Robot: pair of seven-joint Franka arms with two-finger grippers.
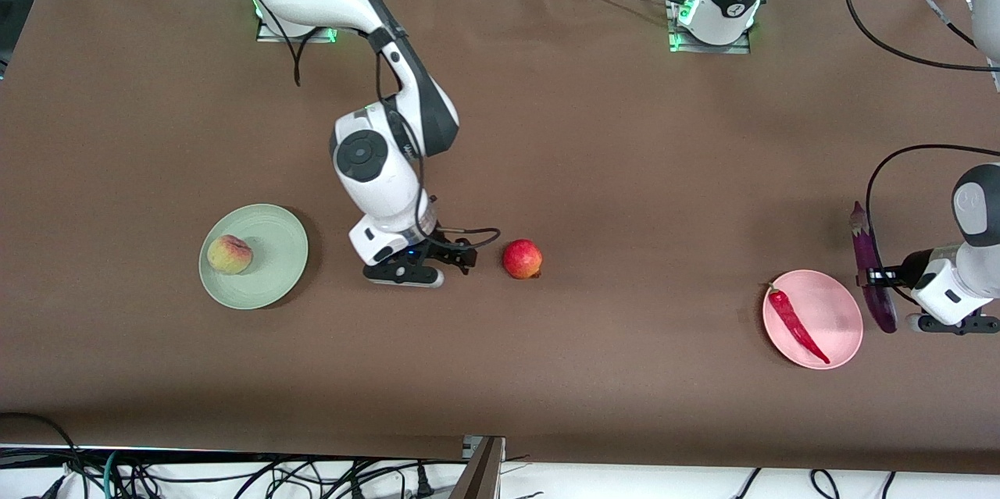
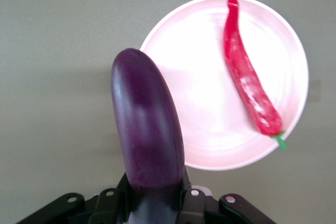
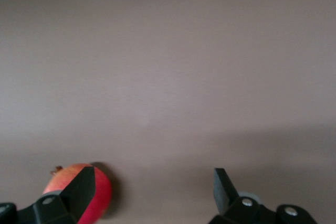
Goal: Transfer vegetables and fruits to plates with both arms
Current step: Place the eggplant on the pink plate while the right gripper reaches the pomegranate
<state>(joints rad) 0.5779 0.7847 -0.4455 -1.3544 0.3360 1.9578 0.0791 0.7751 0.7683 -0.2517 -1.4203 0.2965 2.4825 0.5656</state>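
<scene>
My left gripper (image 1: 876, 278) is shut on the purple eggplant (image 1: 869, 257) and holds it beside the pink plate (image 1: 836, 311), toward the left arm's end of the table. In the left wrist view the eggplant (image 2: 148, 124) sticks out from between the fingers (image 2: 191, 203), its rounded end over the pink plate's rim (image 2: 205, 119). The red chili pepper (image 1: 795, 321) lies on that plate, also seen in the left wrist view (image 2: 247, 85). The peach (image 1: 230, 254) sits on the green plate (image 1: 273, 265). My right gripper (image 1: 462, 257) is open and empty, well above the table beside the red apple (image 1: 522, 258). In the right wrist view the apple (image 3: 103, 196) sits by one fingertip (image 3: 84, 184).
Brown cloth covers the whole table (image 1: 625, 171). Cables hang along the table's edge nearest the front camera (image 1: 234, 475). A black cable loops from the left arm above the eggplant (image 1: 898, 155).
</scene>
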